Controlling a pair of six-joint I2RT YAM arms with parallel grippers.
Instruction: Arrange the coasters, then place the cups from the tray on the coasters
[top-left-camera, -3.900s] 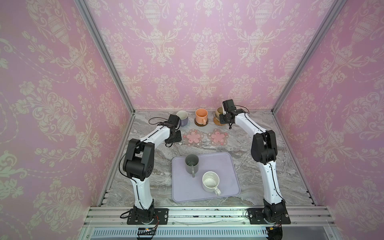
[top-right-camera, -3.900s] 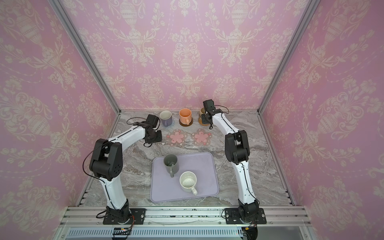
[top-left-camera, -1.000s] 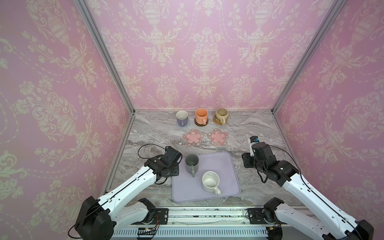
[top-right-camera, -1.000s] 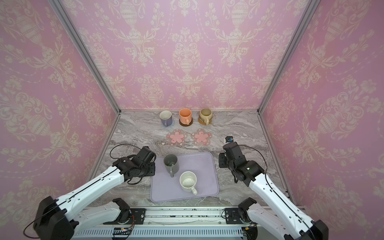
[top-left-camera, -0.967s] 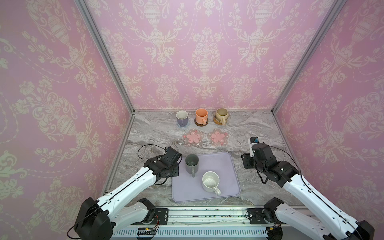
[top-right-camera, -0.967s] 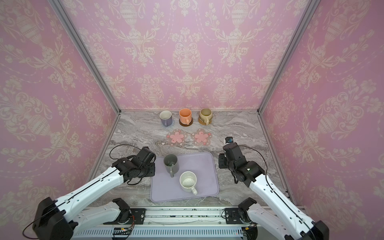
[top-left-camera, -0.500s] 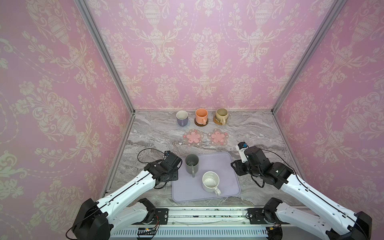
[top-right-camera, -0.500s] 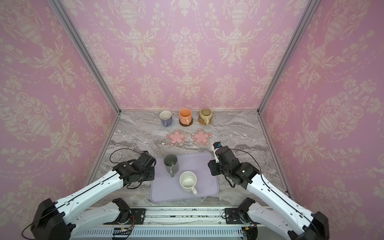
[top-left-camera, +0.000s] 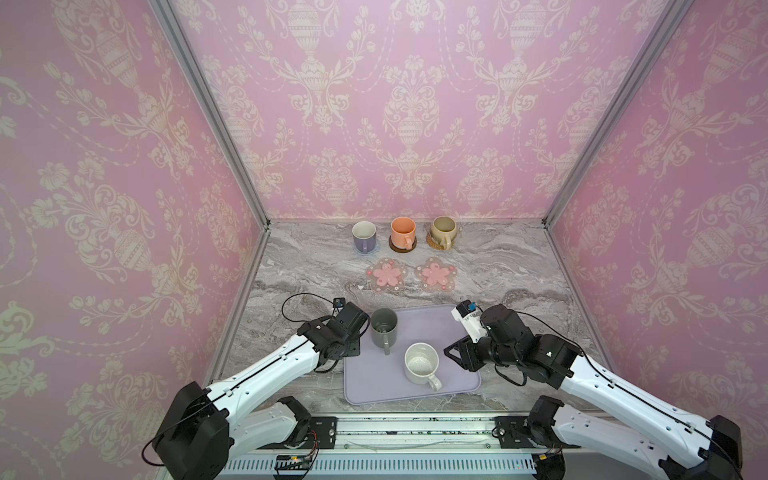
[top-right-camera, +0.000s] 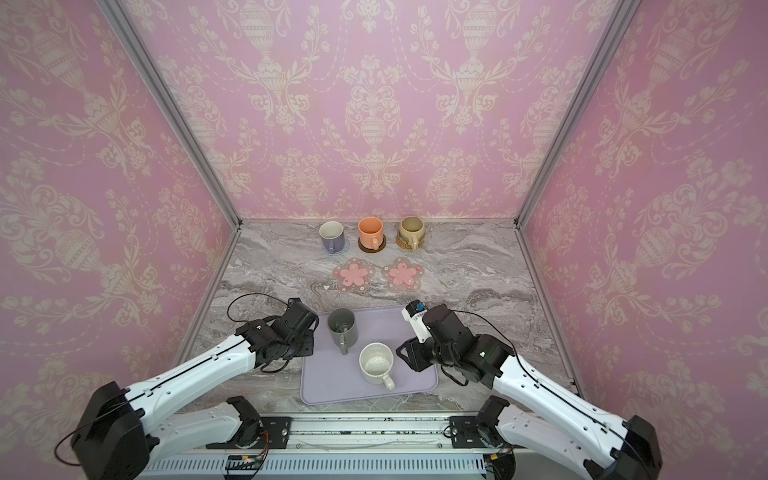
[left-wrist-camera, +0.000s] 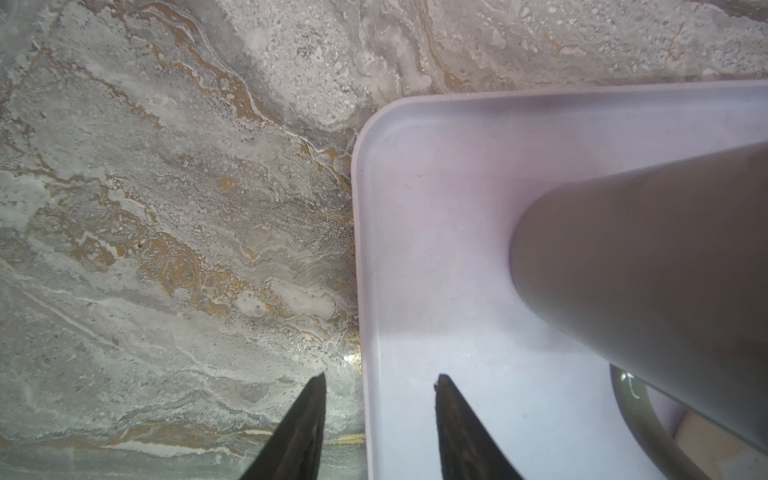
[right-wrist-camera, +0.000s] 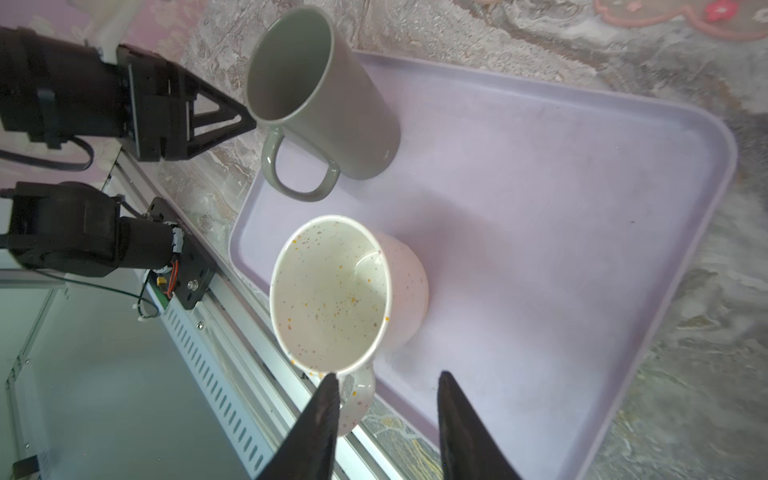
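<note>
In both top views the lavender tray (top-left-camera: 432, 328) (top-right-camera: 386, 328) holds a dark grey cup (top-left-camera: 383, 328) and a white speckled cup (top-left-camera: 420, 363). My left gripper (top-left-camera: 358, 336) (left-wrist-camera: 380, 378) is open, astride the tray's left rim beside the grey cup (left-wrist-camera: 644, 270), holding nothing. My right gripper (top-left-camera: 451, 353) (right-wrist-camera: 386, 376) is open above the tray's right part, with the speckled cup's handle (right-wrist-camera: 357, 399) beside one fingertip. Two pink flower coasters (top-left-camera: 386, 275) (top-left-camera: 436, 274) lie bare behind the tray. Lavender (top-left-camera: 364, 237), orange (top-left-camera: 402, 233) and beige (top-left-camera: 442, 232) cups stand on coasters at the back.
Pink patterned walls close in the marble table (top-left-camera: 519, 282) on three sides. A metal rail (top-left-camera: 415, 432) with both arm bases runs along the front edge. Bare marble lies left and right of the tray.
My right gripper has come back from beside the beige cup to over the tray's right part, close to the speckled cup. My left gripper has come back from near the flower coasters to beside the grey cup. The left jaw is unchanged; the right has opened wider.
</note>
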